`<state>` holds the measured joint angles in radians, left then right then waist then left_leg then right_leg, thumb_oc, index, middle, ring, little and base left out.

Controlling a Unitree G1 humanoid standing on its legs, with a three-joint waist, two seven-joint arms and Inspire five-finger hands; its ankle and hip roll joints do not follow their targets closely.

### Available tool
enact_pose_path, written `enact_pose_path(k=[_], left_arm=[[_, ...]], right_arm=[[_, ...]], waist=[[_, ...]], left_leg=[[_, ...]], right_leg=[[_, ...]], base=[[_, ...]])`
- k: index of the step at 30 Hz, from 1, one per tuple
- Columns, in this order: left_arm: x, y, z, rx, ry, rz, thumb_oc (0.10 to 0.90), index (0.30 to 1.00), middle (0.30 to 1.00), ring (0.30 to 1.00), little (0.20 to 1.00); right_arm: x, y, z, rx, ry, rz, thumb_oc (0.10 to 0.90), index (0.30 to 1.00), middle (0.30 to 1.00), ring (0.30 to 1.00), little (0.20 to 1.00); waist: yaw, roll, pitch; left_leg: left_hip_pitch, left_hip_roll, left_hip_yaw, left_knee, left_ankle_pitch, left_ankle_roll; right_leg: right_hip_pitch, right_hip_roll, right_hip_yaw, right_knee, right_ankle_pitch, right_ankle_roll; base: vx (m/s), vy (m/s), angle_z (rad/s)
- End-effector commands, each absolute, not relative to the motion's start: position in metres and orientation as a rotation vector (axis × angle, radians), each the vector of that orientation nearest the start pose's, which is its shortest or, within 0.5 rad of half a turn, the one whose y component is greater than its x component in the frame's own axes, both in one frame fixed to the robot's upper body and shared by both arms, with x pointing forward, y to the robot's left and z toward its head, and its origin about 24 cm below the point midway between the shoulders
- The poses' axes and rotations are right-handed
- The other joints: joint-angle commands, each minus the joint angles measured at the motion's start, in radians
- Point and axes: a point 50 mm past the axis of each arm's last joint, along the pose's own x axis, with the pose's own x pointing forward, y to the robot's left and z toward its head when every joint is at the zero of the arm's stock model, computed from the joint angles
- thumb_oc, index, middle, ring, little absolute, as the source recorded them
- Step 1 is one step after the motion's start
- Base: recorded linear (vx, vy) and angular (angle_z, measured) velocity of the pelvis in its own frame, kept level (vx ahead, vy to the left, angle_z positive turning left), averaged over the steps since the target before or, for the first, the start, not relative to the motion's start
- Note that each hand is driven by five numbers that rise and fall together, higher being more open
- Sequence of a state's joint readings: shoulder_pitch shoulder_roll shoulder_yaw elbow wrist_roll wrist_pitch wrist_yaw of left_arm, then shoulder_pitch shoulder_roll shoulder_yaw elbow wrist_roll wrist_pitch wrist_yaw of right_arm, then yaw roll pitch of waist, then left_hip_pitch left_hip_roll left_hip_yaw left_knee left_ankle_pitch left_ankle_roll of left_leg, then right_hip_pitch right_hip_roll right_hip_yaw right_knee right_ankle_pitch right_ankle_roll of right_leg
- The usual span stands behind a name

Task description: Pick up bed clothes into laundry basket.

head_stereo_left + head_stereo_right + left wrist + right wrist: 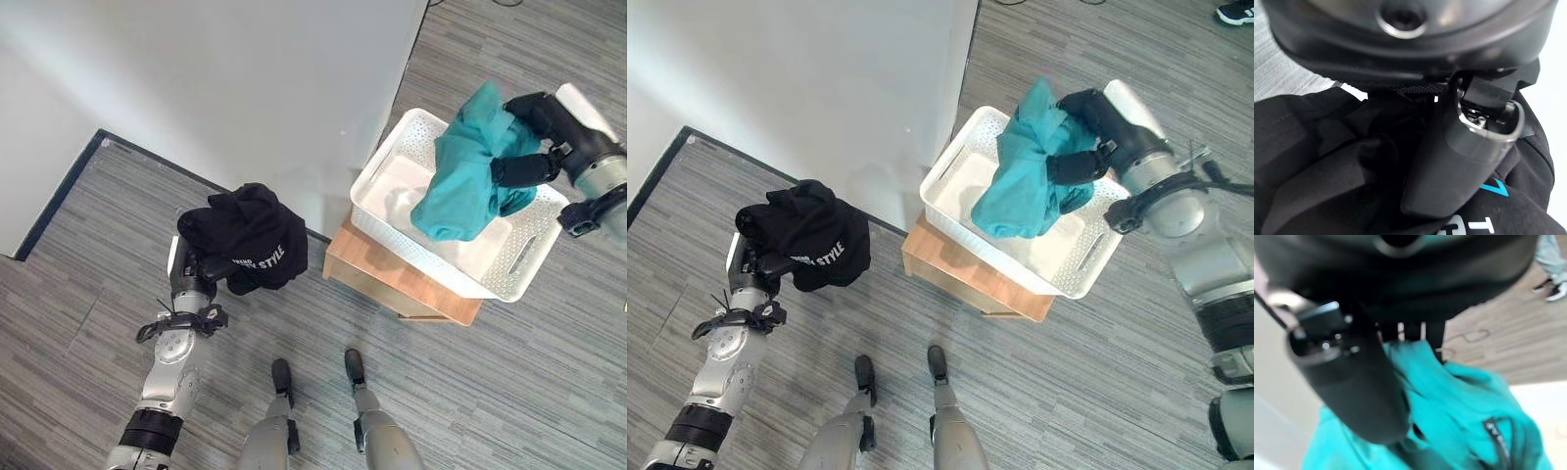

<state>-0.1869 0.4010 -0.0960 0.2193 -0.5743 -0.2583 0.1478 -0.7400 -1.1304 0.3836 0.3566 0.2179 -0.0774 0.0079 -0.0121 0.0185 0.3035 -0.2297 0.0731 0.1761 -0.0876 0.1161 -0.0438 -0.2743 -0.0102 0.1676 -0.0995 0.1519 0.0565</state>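
The right hand [1080,137] clutches the teal garment [1024,176] above the white basket [1073,269]; released off-centre, it might drape over the rim. The left hand [201,266], apparently curled, grips the black garment [250,235] well left of the basket.

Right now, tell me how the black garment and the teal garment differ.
The black garment is dark with white lettering; the teal garment is plain in the eye views. The black garment hangs from the left hand over the grey floor, away from the white basket; the teal garment hangs from the right hand over the basket. Both are bunched and lifted, each gripped by one hand.
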Motion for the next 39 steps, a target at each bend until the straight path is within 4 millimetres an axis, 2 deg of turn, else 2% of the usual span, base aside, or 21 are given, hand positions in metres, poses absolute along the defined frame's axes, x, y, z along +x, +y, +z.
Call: enact_pose_path(k=[1, 5, 6, 7, 8, 10, 18, 22, 24, 29, 33, 39], left_arm=[[0.284, 0.231, 0.129, -0.119, -0.46, 0.111, 0.4, 0.3, 0.3, 0.3, 0.3], [0.28, 0.241, 0.128, -0.097, -0.458, 0.133, 0.4, 0.3, 0.3, 0.3, 0.3], [0.28, 0.241, 0.128, -0.098, -0.458, 0.135, 0.4, 0.3, 0.3, 0.3, 0.3], [0.276, 0.247, 0.13, -0.098, -0.466, 0.152, 0.4, 0.3, 0.3, 0.3, 0.3], [0.276, 0.248, 0.13, -0.099, -0.465, 0.154, 0.4, 0.3, 0.3, 0.3, 0.3], [0.271, 0.26, 0.126, -0.087, -0.454, 0.197, 0.4, 0.3, 0.3, 0.3, 0.3], [0.27, 0.259, 0.124, -0.089, -0.45, 0.2, 0.4, 0.3, 0.3, 0.3, 0.3], [0.271, 0.256, 0.125, -0.085, -0.452, 0.182, 0.4, 0.3, 0.3, 0.3, 0.3], [0.269, 0.259, 0.125, -0.084, -0.449, 0.191, 0.4, 0.3, 0.3, 0.3, 0.3], [0.266, 0.263, 0.121, -0.077, -0.434, 0.211, 0.4, 0.3, 0.3, 0.3, 0.3], [0.266, 0.264, 0.117, -0.078, -0.419, 0.222, 0.4, 0.3, 0.3, 0.3, 0.3], [0.266, 0.263, 0.113, -0.075, -0.407, 0.221, 0.4, 0.3, 0.3, 0.3, 0.3]], right_arm=[[0.341, -0.268, 0.279, -0.935, -0.471, -0.064, 0.4, 0.3, 0.3, 0.3, 0.3], [0.348, -0.264, 0.26, -1.097, -0.377, -0.021, 0.4, 0.3, 0.3, 0.3, 0.3], [0.349, -0.263, 0.26, -1.098, -0.377, -0.019, 0.4, 0.3, 0.3, 0.3, 0.3], [0.352, -0.266, 0.254, -1.183, -0.337, -0.023, 0.4, 0.3, 0.3, 0.3, 0.3], [0.352, -0.265, 0.254, -1.184, -0.339, -0.021, 0.4, 0.3, 0.3, 0.3, 0.3], [0.355, -0.266, 0.252, -1.297, -0.305, -0.028, 0.4, 0.3, 0.3, 0.3, 0.3], [0.356, -0.273, 0.267, -1.536, -0.296, -0.101, 0.4, 0.3, 0.3, 0.3, 0.3], [0.356, -0.273, 0.28, -1.632, -0.314, -0.137, 0.4, 0.3, 0.3, 0.3, 0.3], [0.353, -0.275, 0.291, -1.72, -0.33, -0.181, 0.4, 0.3, 0.3, 0.3, 0.3], [0.352, -0.281, 0.304, -1.867, -0.321, -0.239, 0.4, 0.3, 0.3, 0.3, 0.3], [0.351, -0.275, 0.308, -1.911, -0.35, -0.247, 0.4, 0.3, 0.3, 0.3, 0.3], [0.345, -0.285, 0.306, -1.902, -0.346, -0.276, 0.4, 0.3, 0.3, 0.3, 0.3]], waist=[[0.033, -0.064, -0.051], [0.048, -0.052, -0.041], [0.045, -0.051, -0.042], [0.058, -0.045, -0.04], [0.056, -0.044, -0.041], [0.069, -0.036, -0.038], [0.061, -0.026, -0.039], [0.054, -0.022, -0.042], [0.05, -0.017, -0.043], [0.046, -0.015, -0.049], [0.036, -0.005, -0.054], [0.024, 0.009, -0.058]], left_leg=[[0.059, -0.036, 0.0, 0.0, -0.077, -0.059], [0.05, -0.039, -0.006, 0.0, -0.073, -0.063], [0.049, -0.039, -0.006, 0.0, -0.073, -0.063], [0.045, -0.039, -0.007, 0.0, -0.071, -0.067], [0.044, -0.039, -0.008, 0.0, -0.071, -0.067], [0.038, -0.04, -0.01, 0.0, -0.067, -0.072], [0.038, -0.042, -0.01, 0.0, -0.07, -0.072], [0.04, -0.041, -0.005, 0.0, -0.072, -0.073], [0.039, -0.04, -0.002, 0.0, -0.074, -0.074], [0.041, -0.038, 0.004, 0.0, -0.075, -0.075], [0.046, -0.037, 0.01, 0.0, -0.077, -0.074], [0.05, -0.038, 0.01, 0.0, -0.077, -0.074]], right_leg=[[0.128, -0.069, 0.016, 0.013, -0.144, 0.058], [0.122, -0.071, 0.009, 0.013, -0.142, 0.058], [0.121, -0.071, 0.009, 0.013, -0.142, 0.058], [0.119, -0.072, 0.003, 0.012, -0.142, 0.059], [0.118, -0.072, 0.003, 0.012, -0.142, 0.059], [0.114, -0.072, -0.003, 0.012, -0.144, 0.059], [0.119, -0.071, -0.001, 0.012, -0.149, 0.057], [0.117, -0.07, 0.005, 0.012, -0.151, 0.055], [0.113, -0.07, 0.008, 0.012, -0.151, 0.056], [0.11, -0.067, 0.016, 0.012, -0.15, 0.056], [0.112, -0.069, 0.021, 0.012, -0.151, 0.055], [0.114, -0.069, 0.022, 0.013, -0.152, 0.054]], base=[[0.0, 0.0, 0.0], [0.0, -0.008, 0.0], [0.01, -0.022, 0.05], [0.01, -0.013, 0.09], [0.03, -0.034, 0.09], [0.03, -0.037, 0.13], [0.01, -0.008, 0.04], [0.0, 0.0, 0.0], [0.0, 0.0, 0.0], [0.0, -0.003, -0.01], [0.01, 0.002, -0.03], [0.01, 0.003, -0.06]])
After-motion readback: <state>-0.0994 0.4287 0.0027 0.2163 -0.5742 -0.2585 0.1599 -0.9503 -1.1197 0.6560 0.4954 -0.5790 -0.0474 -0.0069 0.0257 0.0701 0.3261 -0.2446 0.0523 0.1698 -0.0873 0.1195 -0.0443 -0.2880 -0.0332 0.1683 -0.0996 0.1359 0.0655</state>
